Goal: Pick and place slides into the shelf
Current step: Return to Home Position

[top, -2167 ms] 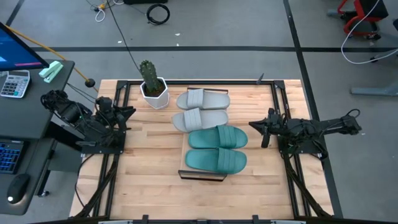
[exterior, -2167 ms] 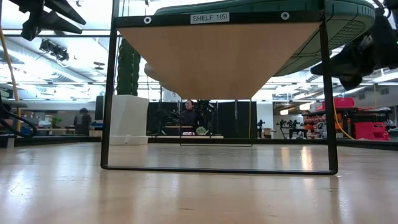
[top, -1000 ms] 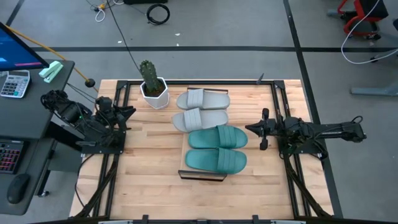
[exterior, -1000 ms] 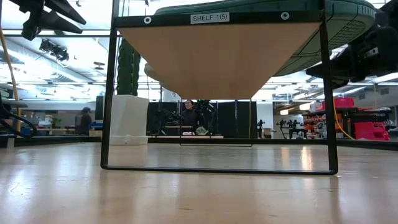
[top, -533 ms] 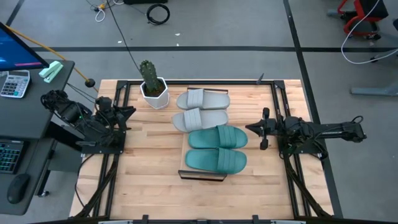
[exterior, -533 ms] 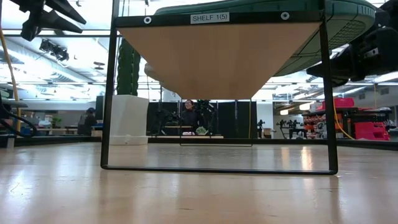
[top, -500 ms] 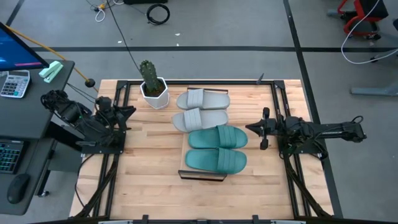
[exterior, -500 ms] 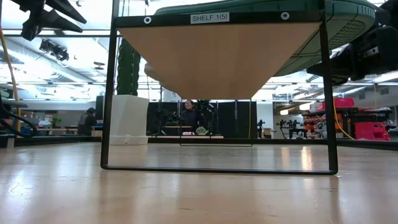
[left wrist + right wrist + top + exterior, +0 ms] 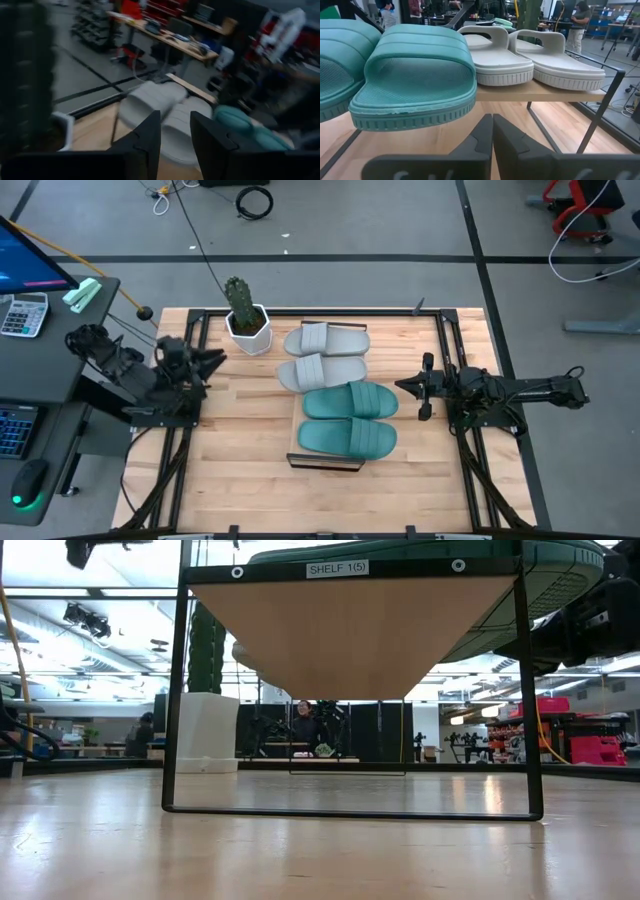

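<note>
Lined up on the shelf (image 9: 296,435), all four slides (image 9: 335,388), grey pair next to teal. Beside it over the worktop (image 9: 240,430), right gripper (image 9: 408,385) closed, empty; opposite, left gripper (image 9: 215,360) seemingly parted slightly, empty.

The left gripper (image 9: 214,359) sits higher and slightly nearer the slides (image 9: 350,402) than before; the right arm (image 9: 520,390) lies straighter.

4 slides (image 9: 345,402) lie in 1 row along the shelf (image 9: 297,435), mid-surface (image 9: 240,450). A potted cactus (image 9: 244,315) stands left of its far end. The left claw (image 9: 218,360) and right claw (image 9: 424,387) flank the shelf.
</note>
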